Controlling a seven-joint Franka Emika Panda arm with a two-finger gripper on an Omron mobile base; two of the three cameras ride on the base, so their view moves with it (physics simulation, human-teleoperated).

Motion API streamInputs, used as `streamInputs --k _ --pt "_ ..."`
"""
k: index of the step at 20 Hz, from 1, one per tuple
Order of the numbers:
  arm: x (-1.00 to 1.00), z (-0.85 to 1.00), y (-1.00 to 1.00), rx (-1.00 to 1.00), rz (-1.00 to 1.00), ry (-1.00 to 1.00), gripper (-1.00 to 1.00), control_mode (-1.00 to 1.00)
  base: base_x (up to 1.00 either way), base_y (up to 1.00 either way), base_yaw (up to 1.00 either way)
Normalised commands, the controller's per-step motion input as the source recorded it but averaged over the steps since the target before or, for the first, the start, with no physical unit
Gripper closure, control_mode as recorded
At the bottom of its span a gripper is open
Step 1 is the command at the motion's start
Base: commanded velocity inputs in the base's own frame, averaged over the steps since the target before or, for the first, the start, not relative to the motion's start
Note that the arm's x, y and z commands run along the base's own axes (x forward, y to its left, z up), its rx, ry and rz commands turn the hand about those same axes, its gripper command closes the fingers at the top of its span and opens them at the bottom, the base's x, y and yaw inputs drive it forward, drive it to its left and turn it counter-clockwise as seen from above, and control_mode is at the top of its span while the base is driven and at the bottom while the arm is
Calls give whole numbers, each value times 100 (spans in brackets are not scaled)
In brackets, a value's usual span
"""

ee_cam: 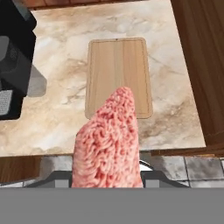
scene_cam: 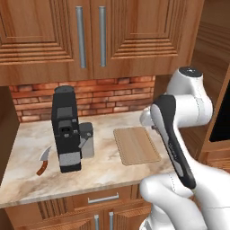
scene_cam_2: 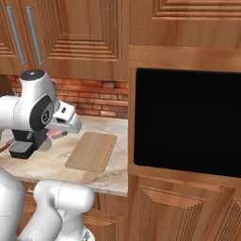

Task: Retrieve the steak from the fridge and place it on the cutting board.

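A: What is seen in the left base view?

B: The cutting board (scene_cam: 136, 146) is seen bare on the countertop (scene_cam: 27, 175), at about three o'clock from the coffee machine (scene_cam: 66, 130). The arm's elbow is folded over the board's right edge, and the claw is hidden behind the arm's own links.

A: And the right base view?

B: The board (scene_cam_2: 92, 151) is shown again, with a sliver of pink, probably the steak (scene_cam_2: 55, 135), tucked under the white wrist at its nine o'clock. The black oven front (scene_cam_2: 186, 122) is shown whole only from this side.

A: The hand view?

B: The steak (ee_cam: 108, 142) is held fast in the shut claw (ee_cam: 107, 177), hanging above the board (ee_cam: 118, 65), which lies at twelve o'clock of it. The finger tips are seen on either side of the meat.

A: How should the placing be done well?

B: The steak should be carried forward until it is centred over the board, lowered until contact is made, and only then released, so that nothing hangs over the near edge.
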Motion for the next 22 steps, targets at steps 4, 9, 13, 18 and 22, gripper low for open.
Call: streamInputs --k 4,9,13,18,22 --pt "81 -90 0 0 0 7 100 -100 0 0 0" --pt "67 -70 0 0 0 0 100 -100 0 0 0" --pt "84 -58 3 0 0 0 100 -100 0 0 0" --pt "67 -49 2 0 0 0 100 -100 0 0 0" --pt "58 -43 0 0 0 0 100 -100 0 0 0"
